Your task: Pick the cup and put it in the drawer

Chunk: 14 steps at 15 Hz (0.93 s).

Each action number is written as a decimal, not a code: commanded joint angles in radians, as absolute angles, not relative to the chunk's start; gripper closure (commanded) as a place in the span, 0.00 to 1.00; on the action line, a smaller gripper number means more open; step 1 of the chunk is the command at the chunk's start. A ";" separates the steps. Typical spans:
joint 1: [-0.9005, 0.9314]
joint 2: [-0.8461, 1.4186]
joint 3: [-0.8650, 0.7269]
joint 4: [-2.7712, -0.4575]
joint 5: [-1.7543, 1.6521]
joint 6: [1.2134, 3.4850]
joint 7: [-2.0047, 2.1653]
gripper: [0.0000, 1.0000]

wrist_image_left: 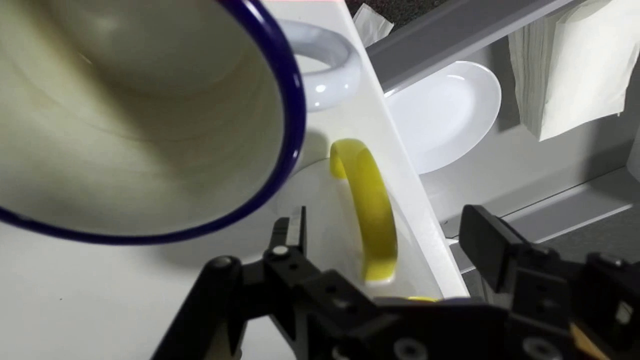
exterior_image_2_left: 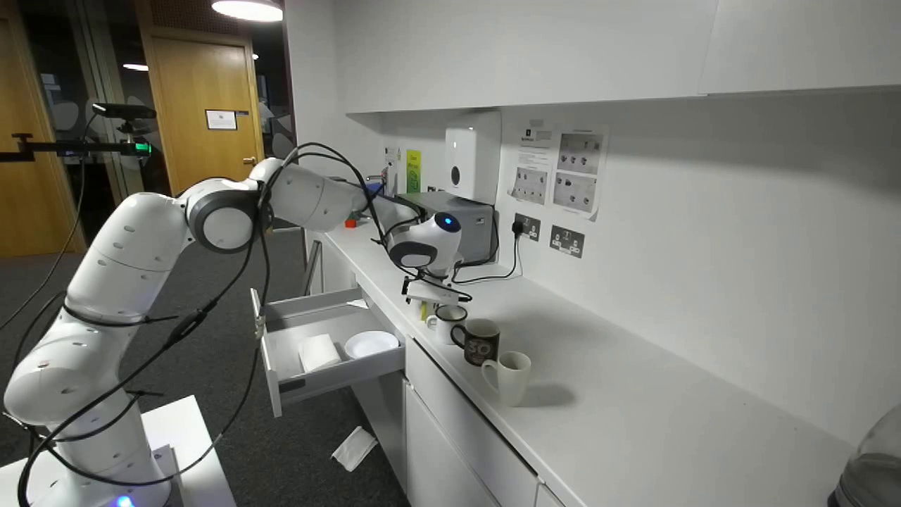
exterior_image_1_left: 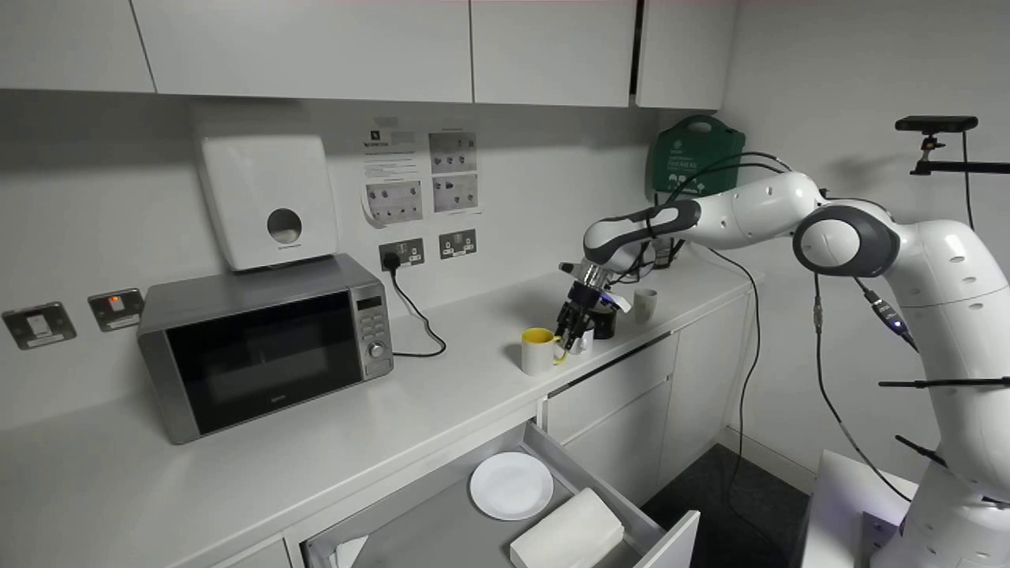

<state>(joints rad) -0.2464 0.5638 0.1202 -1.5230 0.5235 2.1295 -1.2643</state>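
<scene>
The cup is a white mug with a yellow inside and yellow handle. It stands upright on the counter in an exterior view [exterior_image_1_left: 537, 359]; only a bit of yellow shows in an exterior view [exterior_image_2_left: 424, 310]. In the wrist view its yellow handle [wrist_image_left: 372, 215] lies between the spread fingers of my gripper [wrist_image_left: 387, 237], with space on both sides. In an exterior view my gripper [exterior_image_1_left: 566, 339] points down at the handle side of the cup. The white drawer stands pulled open below the counter in both exterior views [exterior_image_1_left: 596, 469] [exterior_image_2_left: 338, 382], and its grey side wall [wrist_image_left: 450, 40] shows in the wrist view.
A white mug with a dark blue rim [wrist_image_left: 285, 100] stands right beside my gripper. A black mug [exterior_image_2_left: 481, 343] and a cream mug [exterior_image_2_left: 510, 377] stand in line behind it. The drawer holds a white plate [exterior_image_1_left: 511, 485] and a napkin stack [exterior_image_1_left: 566, 532]. A microwave [exterior_image_1_left: 268, 347] stands further along.
</scene>
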 commanded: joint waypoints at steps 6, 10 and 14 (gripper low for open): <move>-0.256 0.535 0.128 -1.560 0.531 2.148 -1.302 0.85; -0.255 0.534 0.126 -1.558 0.529 2.147 -1.297 0.95; -0.256 0.525 0.125 -1.564 0.528 2.145 -1.296 0.95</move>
